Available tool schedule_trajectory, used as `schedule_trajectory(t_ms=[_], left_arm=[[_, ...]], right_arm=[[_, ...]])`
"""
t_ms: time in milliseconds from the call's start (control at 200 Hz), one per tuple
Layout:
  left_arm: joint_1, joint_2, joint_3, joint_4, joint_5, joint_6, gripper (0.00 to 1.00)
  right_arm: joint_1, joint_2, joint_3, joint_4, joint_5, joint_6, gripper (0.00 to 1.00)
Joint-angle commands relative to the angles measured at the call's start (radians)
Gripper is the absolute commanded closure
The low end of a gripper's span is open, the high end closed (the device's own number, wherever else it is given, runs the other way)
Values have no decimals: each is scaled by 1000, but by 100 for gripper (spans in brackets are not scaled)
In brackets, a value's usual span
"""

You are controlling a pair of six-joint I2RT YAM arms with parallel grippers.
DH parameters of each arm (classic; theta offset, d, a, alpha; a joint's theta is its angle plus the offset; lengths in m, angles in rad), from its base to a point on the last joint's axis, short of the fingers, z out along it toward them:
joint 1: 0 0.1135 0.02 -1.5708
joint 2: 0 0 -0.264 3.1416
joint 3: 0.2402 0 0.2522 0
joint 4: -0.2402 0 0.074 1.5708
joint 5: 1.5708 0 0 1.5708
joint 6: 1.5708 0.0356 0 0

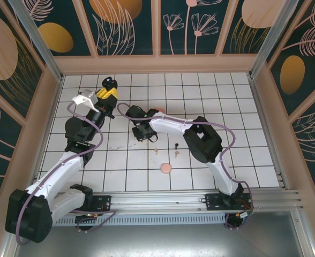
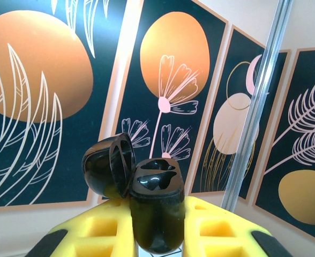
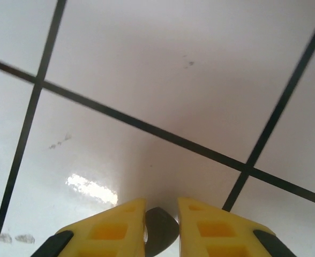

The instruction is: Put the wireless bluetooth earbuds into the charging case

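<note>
Case (image 2: 156,214) glossy black, lid (image 2: 108,166) open, sockets (image 2: 155,181) empty, dark earbud (image 3: 160,229) pinched

I see a black case (image 2: 155,214) between yellow fingers (image 2: 98,230). The right gripper (image 3: 161,202), yellow-fingered too, holds a dark grey lump (image 3: 161,231), perhaps a bud. White floor (image 1: 243,139), black grid. Just beyond the pink disc (image 1: 165,169), a black bud (image 1: 175,145). Walls (image 1: 141,32) dark teal, orange circles, pink flowers.

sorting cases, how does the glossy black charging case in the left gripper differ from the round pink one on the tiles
The glossy black charging case is held aloft in the left gripper; the round pink case lies on the white tiles. The black case's lid stands open over sockets that look empty; the pink case shows no raised lid. Both are small and rounded.
</note>
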Motion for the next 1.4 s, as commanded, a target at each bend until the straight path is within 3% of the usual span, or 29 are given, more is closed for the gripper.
schedule_trajectory(t_ms=[0,150,345,500,661,771,936,1396], left_arm=[[4,-21,-6,39,0,-11,100],[4,-21,-6,38,0,-13,100],[4,-18,-9,45,2,-18,100],[4,-20,-13,47,2,-18,100],[4,-24,-16,47,2,-15,100],[4,-27,-16,47,0,-12,100],[4,-32,-17,41,-3,-2,100],[4,-32,-18,48,-3,-1,100]], right_arm=[[8,5,38,-65,-51,-168,79],[6,16,52,-96,-77,-221,73],[5,39,73,-115,-65,-168,71],[5,16,79,-97,-60,-35,59],[14,-51,38,-51,-25,203,50],[17,-66,20,-61,-3,390,50],[41,-66,19,-63,47,511,51],[37,2,27,-94,93,540,62]])
